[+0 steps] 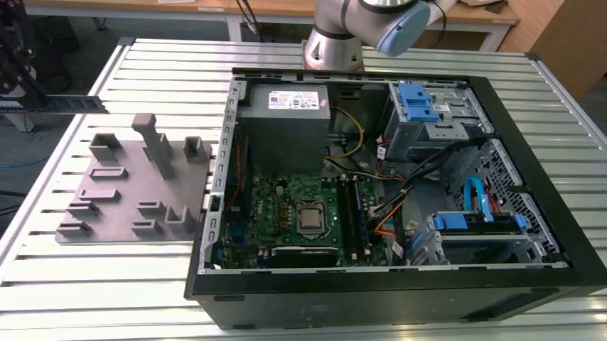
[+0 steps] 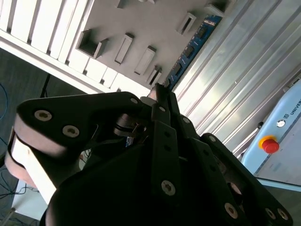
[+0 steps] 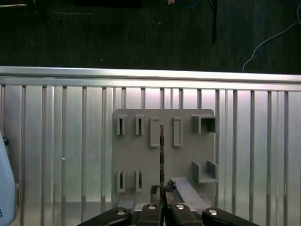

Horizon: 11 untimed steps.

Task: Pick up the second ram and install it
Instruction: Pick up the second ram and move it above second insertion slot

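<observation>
Exterior view, ten o'clock: gripper (image 1: pixel 24 96) clamped partway along the ram (image 1: pixel 71 104), which juts level toward three o'clock, in the air over the tray (image 1: pixel 114 206). The first wrist view shows it edge-on, pinched tight. We judge the carry wants a steady, untilted wrist, clear of the tray's tall post (image 1: pixel 152 142). Ram: thin, flat, rigid dark strip, chips along it. Tray: matte grey plastic, boxy sockets. Table (image 1: pixel 95 284): ribbed bright aluminium. At three o'clock: open black metal case (image 1: pixel 379 298), green board (image 1: pixel 284 199), long narrow slots (image 1: pixel 353 213).
</observation>
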Available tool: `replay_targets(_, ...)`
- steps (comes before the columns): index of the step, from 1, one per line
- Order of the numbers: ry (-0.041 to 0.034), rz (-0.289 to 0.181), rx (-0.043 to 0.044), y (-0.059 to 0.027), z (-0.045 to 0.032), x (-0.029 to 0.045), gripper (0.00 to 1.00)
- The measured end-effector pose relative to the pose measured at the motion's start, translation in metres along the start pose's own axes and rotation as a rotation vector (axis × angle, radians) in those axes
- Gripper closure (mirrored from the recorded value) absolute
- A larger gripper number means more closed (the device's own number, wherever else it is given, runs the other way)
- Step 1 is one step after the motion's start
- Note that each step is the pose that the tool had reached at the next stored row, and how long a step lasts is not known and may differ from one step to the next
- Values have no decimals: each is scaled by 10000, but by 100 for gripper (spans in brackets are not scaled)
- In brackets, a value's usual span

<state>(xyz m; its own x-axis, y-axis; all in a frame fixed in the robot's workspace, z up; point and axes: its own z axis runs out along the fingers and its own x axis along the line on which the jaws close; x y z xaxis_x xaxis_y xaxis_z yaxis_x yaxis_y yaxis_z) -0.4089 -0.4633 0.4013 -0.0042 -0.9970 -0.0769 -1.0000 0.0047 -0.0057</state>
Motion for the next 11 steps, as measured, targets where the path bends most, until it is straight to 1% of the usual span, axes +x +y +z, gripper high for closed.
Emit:
replay_targets(1,59,1,3,0,-3,-1,86)
replay_targets(3,206,0,1,0,-8,-1,86)
replay_targets(4,222,0,2,0,-8,0,86)
replay_targets(11,224,0,1,0,-8,-1,86)
